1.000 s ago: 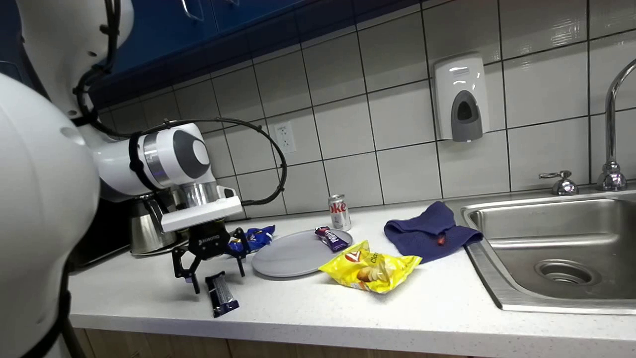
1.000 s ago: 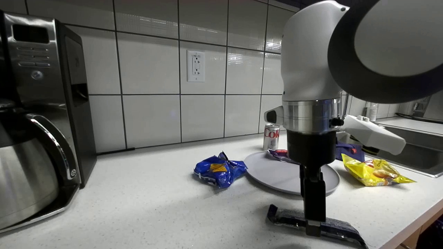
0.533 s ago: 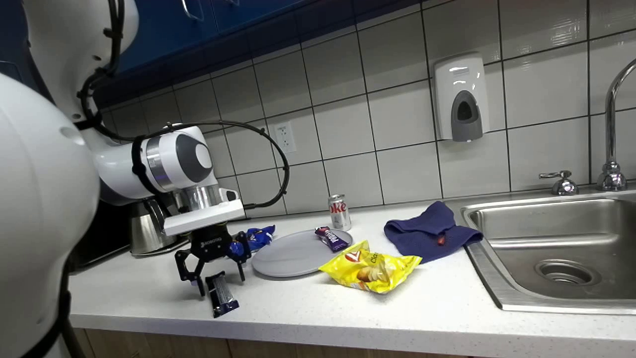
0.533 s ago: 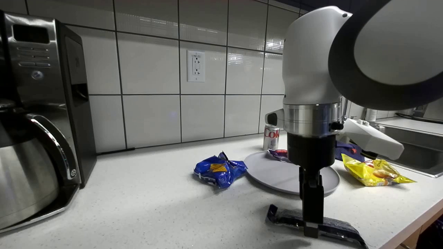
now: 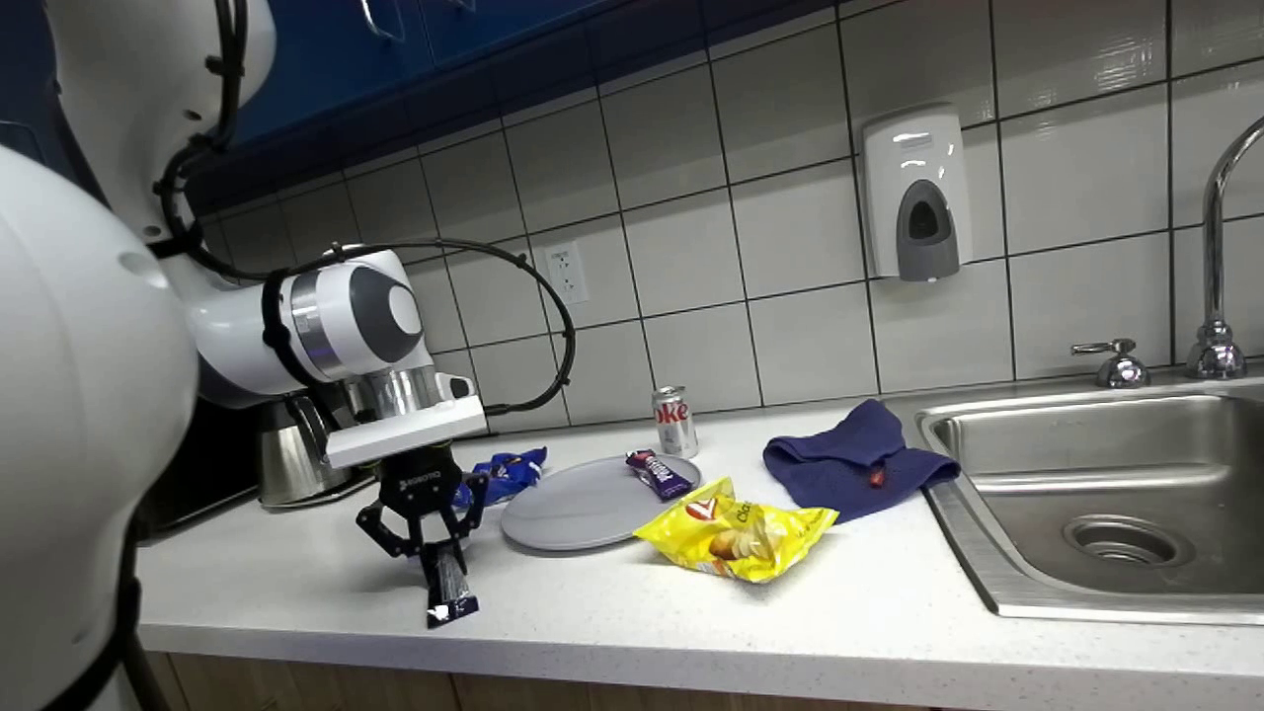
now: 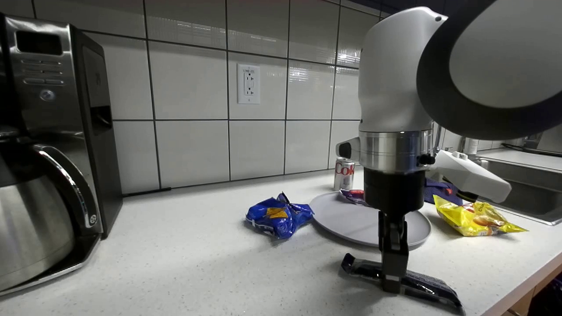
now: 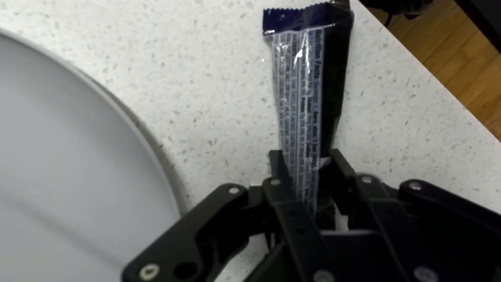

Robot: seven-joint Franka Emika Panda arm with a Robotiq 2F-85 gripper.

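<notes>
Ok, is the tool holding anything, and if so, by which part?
The snack bar: the tool has it pinched by its long sides, around the middle, with both ends sticking out.

Your gripper (image 7: pixel 307 156) pinches a wrapped bar (image 7: pixel 299 90), fine print facing you; grey plate (image 7: pixel 74 133) near, apart; speckled counter (image 7: pixel 211 90) below; wood floor (image 7: pixel 462 62) past the edge.

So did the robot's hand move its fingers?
Yes, inward. In an exterior view, the one nearer the gray plate has swung away from it, and the hand is now shut on the dark bar.
</notes>
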